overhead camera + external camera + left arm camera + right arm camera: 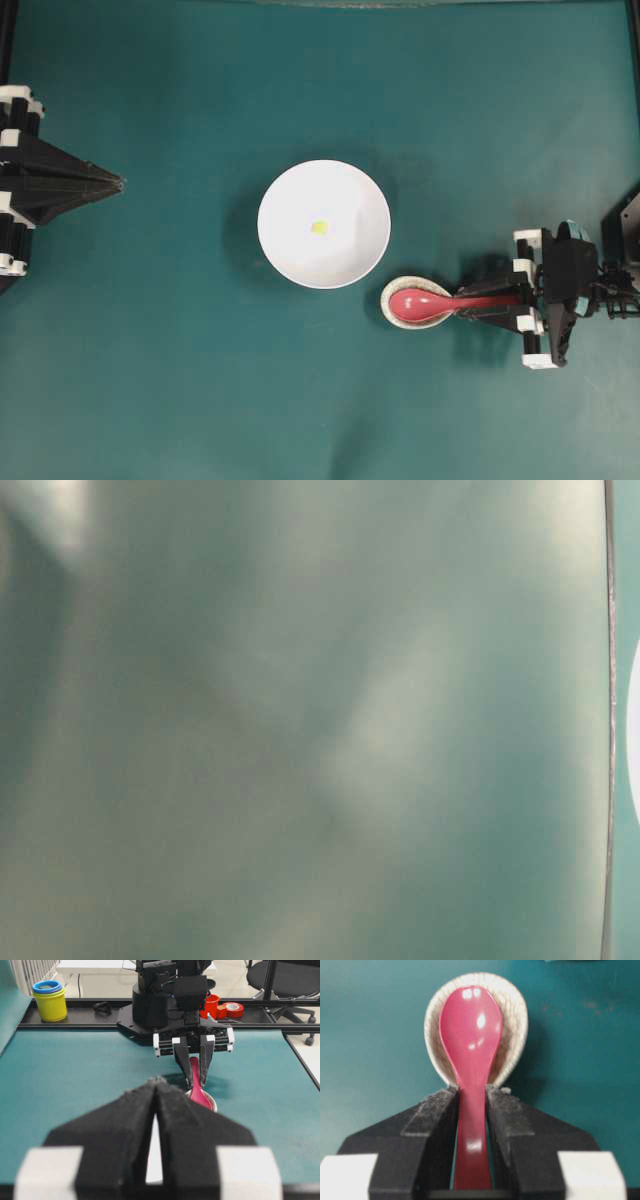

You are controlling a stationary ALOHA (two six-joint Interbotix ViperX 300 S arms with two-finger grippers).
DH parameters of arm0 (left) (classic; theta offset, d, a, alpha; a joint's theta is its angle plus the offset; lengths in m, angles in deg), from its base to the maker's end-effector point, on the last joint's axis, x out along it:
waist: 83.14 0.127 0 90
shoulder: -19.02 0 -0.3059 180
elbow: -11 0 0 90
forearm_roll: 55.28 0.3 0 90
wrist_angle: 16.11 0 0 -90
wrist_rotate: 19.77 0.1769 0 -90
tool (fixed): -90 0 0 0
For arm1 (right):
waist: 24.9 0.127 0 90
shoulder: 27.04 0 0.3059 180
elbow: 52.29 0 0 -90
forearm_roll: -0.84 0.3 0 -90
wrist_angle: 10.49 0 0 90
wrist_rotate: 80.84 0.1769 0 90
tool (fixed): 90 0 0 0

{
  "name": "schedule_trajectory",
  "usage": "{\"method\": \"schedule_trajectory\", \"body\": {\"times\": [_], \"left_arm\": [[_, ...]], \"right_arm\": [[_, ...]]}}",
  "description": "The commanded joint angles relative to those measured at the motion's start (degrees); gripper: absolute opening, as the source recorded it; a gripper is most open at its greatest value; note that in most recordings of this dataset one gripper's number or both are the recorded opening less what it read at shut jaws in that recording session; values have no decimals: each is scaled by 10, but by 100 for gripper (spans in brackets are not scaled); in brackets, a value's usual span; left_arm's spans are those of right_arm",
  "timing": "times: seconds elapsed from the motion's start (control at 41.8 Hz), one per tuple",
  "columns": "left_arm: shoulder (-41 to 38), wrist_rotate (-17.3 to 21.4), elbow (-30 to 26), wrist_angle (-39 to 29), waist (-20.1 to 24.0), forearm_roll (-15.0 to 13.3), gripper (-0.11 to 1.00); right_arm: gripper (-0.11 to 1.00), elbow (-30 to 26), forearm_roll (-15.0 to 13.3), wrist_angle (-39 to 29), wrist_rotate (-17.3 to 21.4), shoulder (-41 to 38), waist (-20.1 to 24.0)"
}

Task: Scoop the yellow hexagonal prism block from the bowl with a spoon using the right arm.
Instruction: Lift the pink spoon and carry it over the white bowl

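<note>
**Q:** At the bottom of the large round glossy white bowl, what do you see?

**A:** The tiny bright yellow hexagonal prism block lies there, close to the middle, alone and untouched. The bowl stands near the centre of the teal bench.

**Q:** And the glossy pink-red soup spoon?

**A:** Its oval scoop rests in the small speckled off-white spoon rest, just beside the bowl's lower right rim in the overhead view. The short handle points away from the bowl, toward the right arm.

**Q:** Does the right gripper have the spoon?

**A:** The handle runs between its two black fingers, and both seem to press on its sides in the wrist view. I judge it is clamped on the handle, although the scoop is not lifted from the rest.

**Q:** The left gripper?

**A:** It is far at the other edge of the bench, well apart from the bowl. Its fingers are pressed together with nothing between them.

**Q:** So how much of the task is done?

**A:** Only the grasp, I think. What is left is to lift the spoon, bring it over the bowl, dip the scoop under the block and raise it. The table-level view is blurred and gives no help.
</note>
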Motion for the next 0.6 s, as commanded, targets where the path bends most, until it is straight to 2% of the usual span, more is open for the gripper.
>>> {"method": "schedule_trajectory", "body": {"times": [0.0,0.191,0.335,0.479,0.574], "left_arm": [[-5,1,-10,-2,1,2,0],[-5,-1,-10,-25,1,2,0],[-5,-2,-10,-29,1,2,0],[-4,-1,-11,-28,1,2,0],[-1,-1,-11,-30,1,1,0]], "right_arm": [[24,-4,2,2,-4,32,2],[24,-4,1,-5,-16,90,0],[24,-8,2,-41,-38,144,-17],[24,-26,2,-119,-72,200,-47],[24,-53,1,-200,-98,236,-78]]}}
